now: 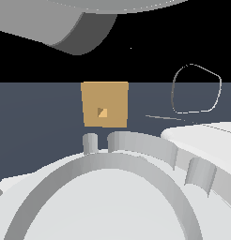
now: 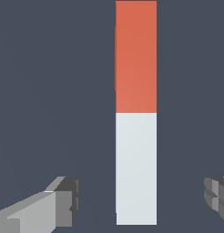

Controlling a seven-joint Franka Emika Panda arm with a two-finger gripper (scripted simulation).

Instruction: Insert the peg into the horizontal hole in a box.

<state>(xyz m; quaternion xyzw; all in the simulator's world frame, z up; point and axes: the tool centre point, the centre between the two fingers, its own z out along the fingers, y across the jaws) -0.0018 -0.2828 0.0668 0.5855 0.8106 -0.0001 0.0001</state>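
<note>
Wrist view shows the gripper (image 2: 141,200) spread wide astride the whitish end of the peg (image 2: 136,113) lying on the desk (image 2: 50,91); closing off-centre could twist it, spoiling alignment with the hole (image 1: 102,112).

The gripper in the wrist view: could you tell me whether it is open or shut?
Open. The gripper has its fingers spread wide on either side of the peg, with clear gaps, touching nothing.
</note>
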